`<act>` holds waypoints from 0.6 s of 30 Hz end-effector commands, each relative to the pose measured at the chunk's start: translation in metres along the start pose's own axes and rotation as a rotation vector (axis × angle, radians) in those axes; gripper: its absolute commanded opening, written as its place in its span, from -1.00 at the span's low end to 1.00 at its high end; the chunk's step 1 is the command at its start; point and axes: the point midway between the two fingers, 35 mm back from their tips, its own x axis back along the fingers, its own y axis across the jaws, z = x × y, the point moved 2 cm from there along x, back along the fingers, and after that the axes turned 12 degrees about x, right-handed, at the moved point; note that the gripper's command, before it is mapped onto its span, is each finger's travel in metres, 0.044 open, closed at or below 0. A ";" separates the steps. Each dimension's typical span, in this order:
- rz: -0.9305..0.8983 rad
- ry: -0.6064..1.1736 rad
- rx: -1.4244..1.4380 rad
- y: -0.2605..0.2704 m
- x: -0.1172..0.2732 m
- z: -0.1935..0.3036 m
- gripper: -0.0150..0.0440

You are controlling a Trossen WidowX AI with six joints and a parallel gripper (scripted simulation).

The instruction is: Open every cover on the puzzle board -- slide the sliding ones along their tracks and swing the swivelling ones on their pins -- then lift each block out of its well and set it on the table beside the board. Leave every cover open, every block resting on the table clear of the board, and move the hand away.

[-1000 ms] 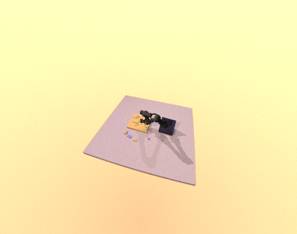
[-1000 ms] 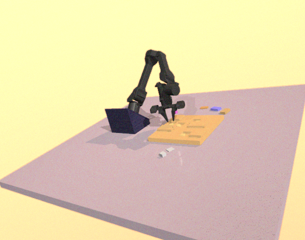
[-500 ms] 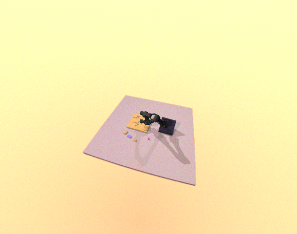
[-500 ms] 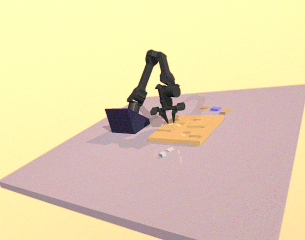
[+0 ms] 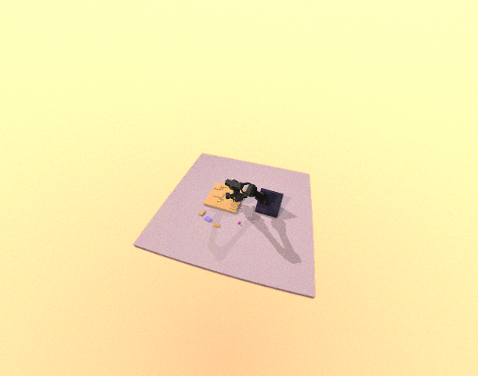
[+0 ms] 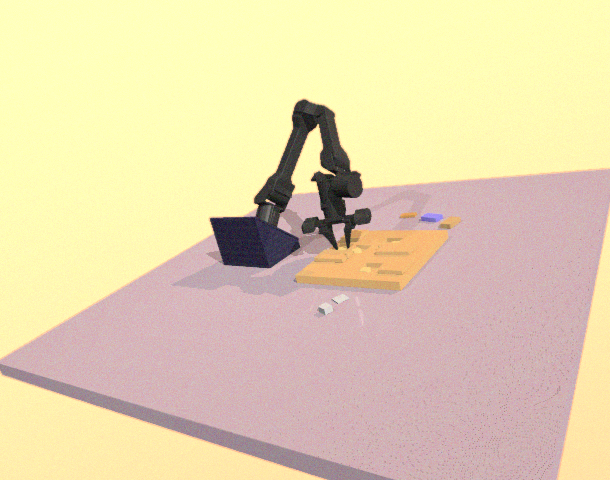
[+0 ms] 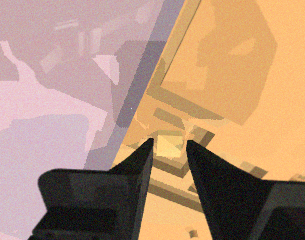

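Observation:
The orange puzzle board point(image 5: 221, 205) point(image 6: 421, 255) point(image 7: 287, 130) has several dark recesses and slots; its covers share its colour, so their exact positions are hard to tell. My gripper point(image 6: 342, 248) point(image 7: 170, 143) is partly open, pointing down low over the board's edge nearest the arm base. A small pale yellow block point(image 7: 169, 145) shows between and just beyond the fingertips, within a recess, not visibly gripped. An orange block point(image 5: 216, 225) point(image 6: 408, 215), a blue block point(image 5: 208, 218) point(image 6: 432, 217) and a tan block point(image 5: 201, 212) point(image 6: 450, 222) lie on the table off the board.
Two small white pieces point(image 6: 325, 308) point(image 6: 340, 298) lie on the table on the board's other side. A small magenta piece point(image 5: 239, 222) lies on the table. The dark base block point(image 5: 268, 207) point(image 6: 243, 242) stands beside the board. Arm shadows cross the table and board.

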 end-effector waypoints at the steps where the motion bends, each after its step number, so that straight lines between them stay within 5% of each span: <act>1: 0.000 0.001 0.001 0.000 0.000 0.000 -0.07; 18: 0.000 0.001 0.000 0.000 0.007 0.001 -0.22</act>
